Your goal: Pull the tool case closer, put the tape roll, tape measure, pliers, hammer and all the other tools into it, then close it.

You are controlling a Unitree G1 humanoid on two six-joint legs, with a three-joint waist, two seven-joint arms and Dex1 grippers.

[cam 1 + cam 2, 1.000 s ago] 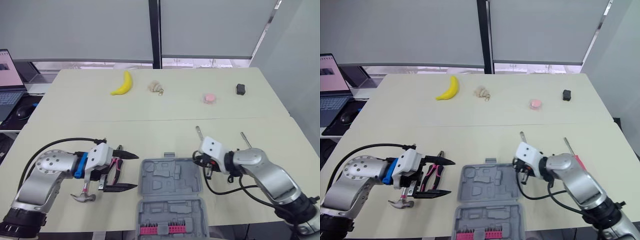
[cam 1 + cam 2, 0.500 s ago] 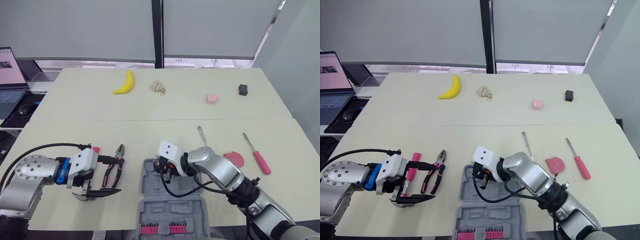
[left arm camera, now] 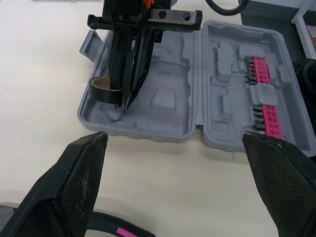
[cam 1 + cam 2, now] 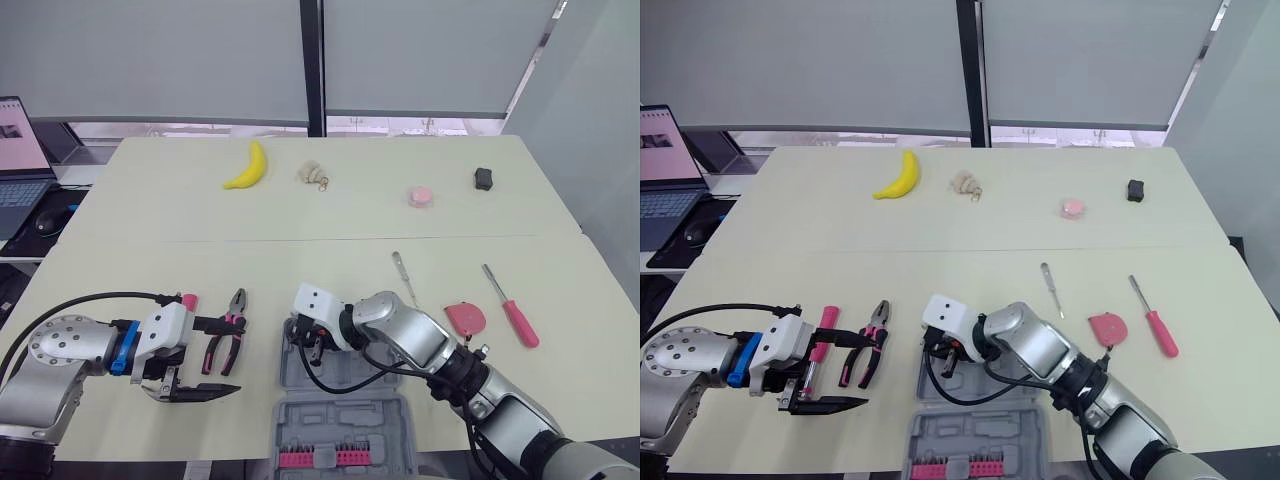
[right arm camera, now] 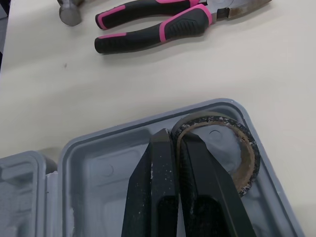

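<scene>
On the table (image 4: 330,215), right tool (image 5: 177,136) pinches the tape roll (image 5: 245,160) inside the tool case (image 5: 98,170); left tool (image 4: 240,353) gapes.

Mostly plastic here
Matt grey plastic tool case (image 5: 98,197), rough-edged tape roll (image 5: 249,158), pliers (image 5: 158,29) with smooth grips, dull metal nose.

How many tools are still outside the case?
5: pink-handled pliers and pink-handled hammer beside the left end effector; slim metal tool, pink tape measure and pink-handled screwdriver right of the grey plastic case. Brown tape roll is inside. Others may be hidden.
</scene>
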